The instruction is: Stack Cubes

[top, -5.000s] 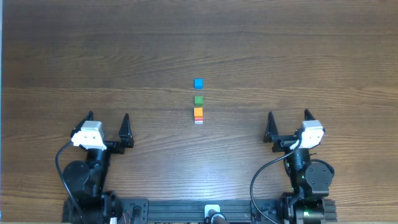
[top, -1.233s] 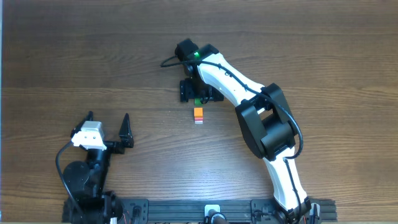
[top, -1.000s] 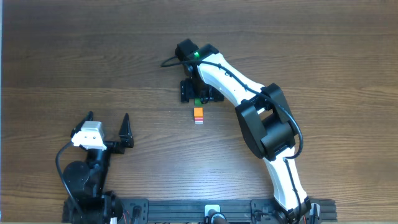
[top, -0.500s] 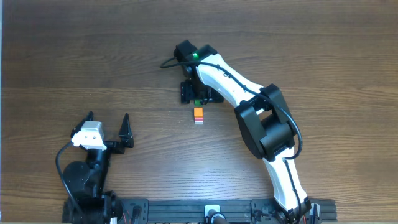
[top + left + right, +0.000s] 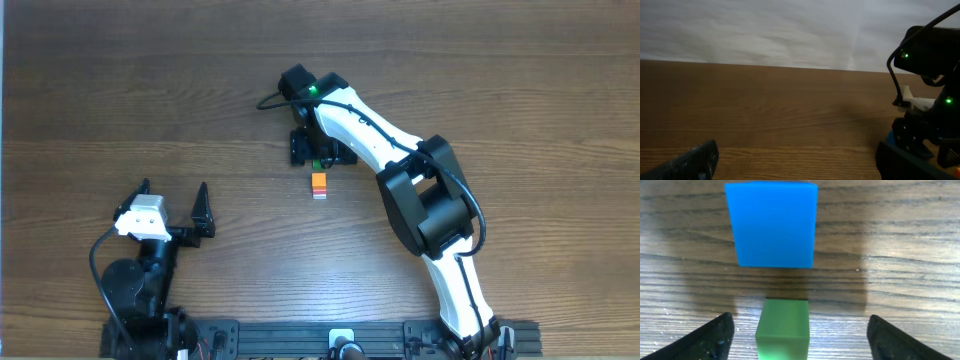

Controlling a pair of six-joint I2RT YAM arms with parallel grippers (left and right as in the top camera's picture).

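In the right wrist view a green cube [image 5: 783, 327] lies on the wooden table between the fingers of my right gripper [image 5: 800, 327]. That gripper is open, with a gap on each side of the cube. A blue cube [image 5: 771, 224] lies just beyond the green one. From above, the right gripper [image 5: 320, 152] hangs over the green cube [image 5: 318, 162] and hides the blue one. Nearer the arm bases, an orange cube [image 5: 319, 181] rests on a red cube, which rests on a whitish cube [image 5: 319, 194]. My left gripper [image 5: 172, 196] stands open and holds nothing, low at the table's left.
The right arm [image 5: 400, 160] stretches diagonally across the table's middle, and its wrist [image 5: 930, 100] stands at the side of the left wrist view. Bare wooden tabletop [image 5: 150, 90] surrounds the row of cubes.
Five seconds ago the right arm rested at the bottom right; it now reaches out over the green and blue cubes. Over the last second it has barely moved. The left arm kept still.
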